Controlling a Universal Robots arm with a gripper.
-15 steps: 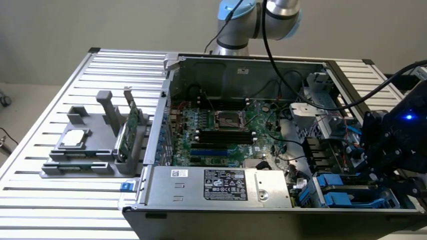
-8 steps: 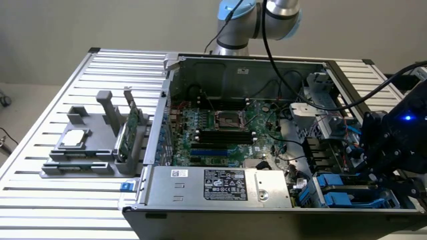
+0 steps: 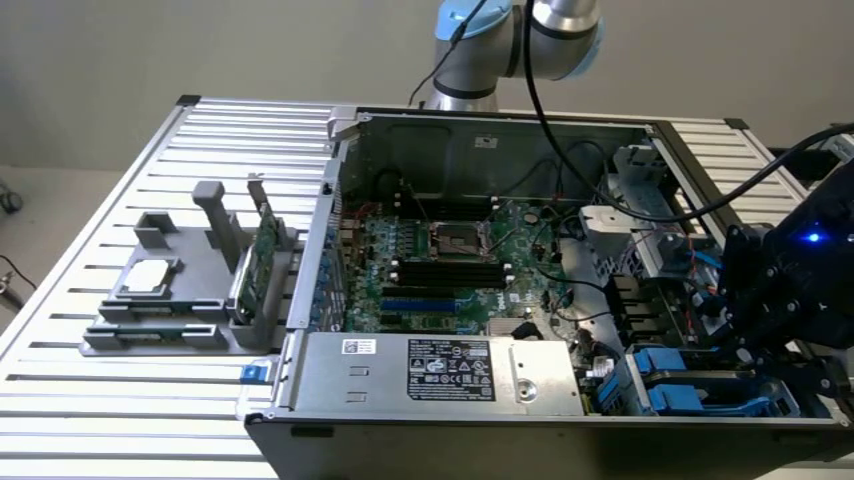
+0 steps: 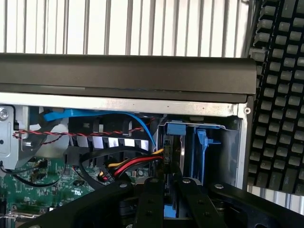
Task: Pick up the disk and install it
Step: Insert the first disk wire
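**Entry: my arm, drive bay corner of the open case**

1. Tool (image 4: 168, 185): mine, black. Its fingers (image 4: 149, 199) are drawn close together and clamp the disk edge-on by its blue frame. In the exterior view the tool (image 3: 745, 352) hangs low over the case's near corner, on the exterior view's right.
2. Disk (image 4: 175, 130): held upright between my fingers, lowered into the drive bay and just inside the case wall. A blue latch piece (image 4: 202, 145) stands beside it.
3. Computer case (image 3: 467, 115): lid off, lying on the desk (image 3: 80, 400).
4. Motherboard (image 3: 441, 260): green, in the middle of the case.
5. Power supply (image 3: 441, 370): grey box with a label, along the case's near wall.
6. Cables: a red and yellow bundle (image 4: 135, 164) runs just beside the disk, and a blue cable (image 4: 95, 114) lies further along the bay.
7. Grey fixture (image 3: 174, 320): on the desk at the exterior view's left, well apart from my tool. It carries a square silver chip (image 3: 147, 275) and an upright green card (image 3: 267, 250).
8. Keyboard (image 4: 280, 95): black, outside the case wall.
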